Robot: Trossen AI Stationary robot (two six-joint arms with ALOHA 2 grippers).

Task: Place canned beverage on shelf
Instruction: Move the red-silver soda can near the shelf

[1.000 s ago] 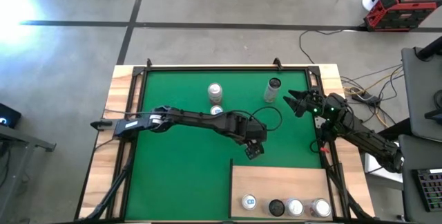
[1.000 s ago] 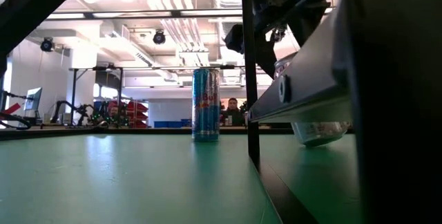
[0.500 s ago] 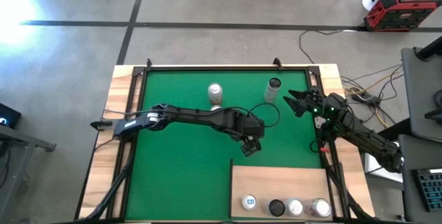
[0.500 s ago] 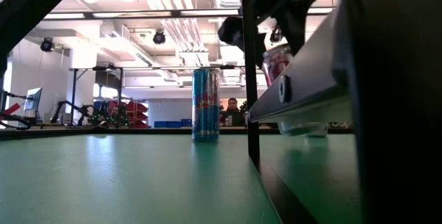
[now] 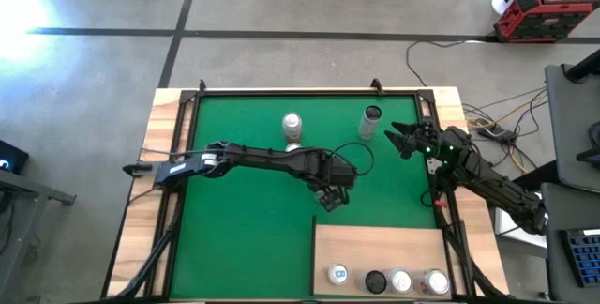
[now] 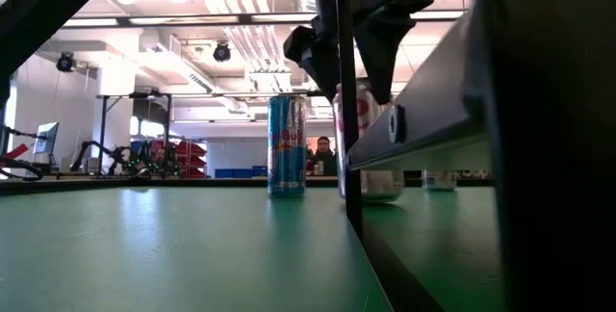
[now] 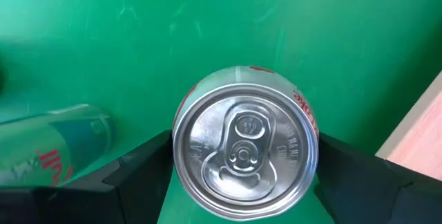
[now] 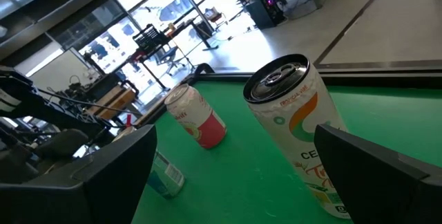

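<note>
Upright can (image 7: 245, 146) is pinched by left end effector (image 5: 330, 194); shelf (image 5: 375, 248) lies just near-right. Right end effector (image 5: 397, 139) is spread, waiting far-right.

The shelf (image 5: 380, 248) is set in the mat's (image 5: 234, 229) near right corner, with four cans (image 5: 387, 281) lined along its near edge. A can (image 7: 245, 153) is held between the left tool's (image 5: 327, 198) fingers mid-mat, just beyond the shelf's far left corner. Two cans (image 5: 292, 128) stand behind it (close together), a third can (image 5: 370, 122) to their right. The right tool (image 5: 398, 139) is placed just right of that one.
</note>
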